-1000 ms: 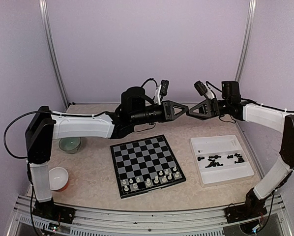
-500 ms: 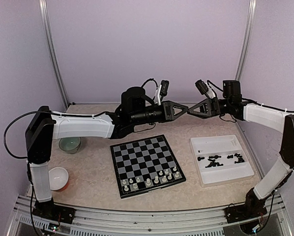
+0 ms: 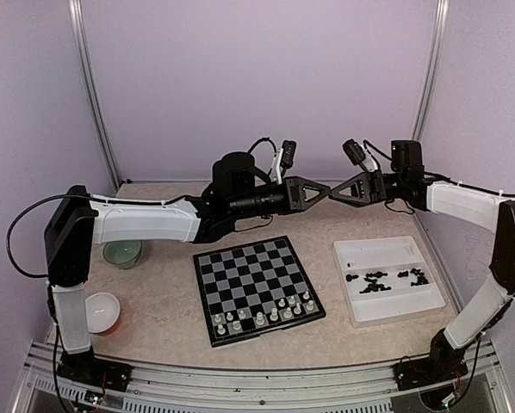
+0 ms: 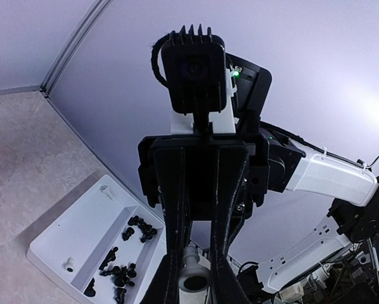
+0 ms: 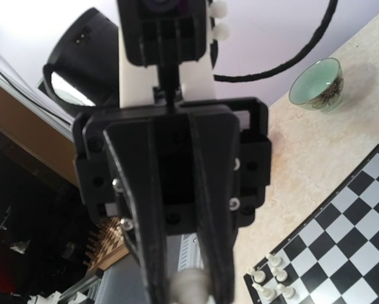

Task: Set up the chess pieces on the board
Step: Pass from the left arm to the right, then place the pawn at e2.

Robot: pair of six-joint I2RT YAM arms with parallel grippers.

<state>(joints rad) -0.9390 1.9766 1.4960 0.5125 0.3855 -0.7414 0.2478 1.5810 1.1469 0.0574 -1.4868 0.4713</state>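
- Beige counter (image 3: pixel 163 292): board (image 3: pixel 240 271) holds cream pieces (image 3: pixel 266 315) only along its 6 o'clock edge.
- Black pieces (image 3: pixel 380 280) lie in tray (image 3: pixel 395 308), 3 o'clock.
- My left jaws pinch one cream piece (image 4: pixel 191 273) aloft; right jaws' grip, I cannot tell.

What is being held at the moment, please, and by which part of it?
The left gripper holds a cream-white chess piece at its fingertips; the right gripper flanks it too. Which part is pinched cannot be told.

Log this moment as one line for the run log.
stage: mid-air handover | left hand: holds white chess piece | right hand: fingers around it, grip unclear | black pieces: in white tray
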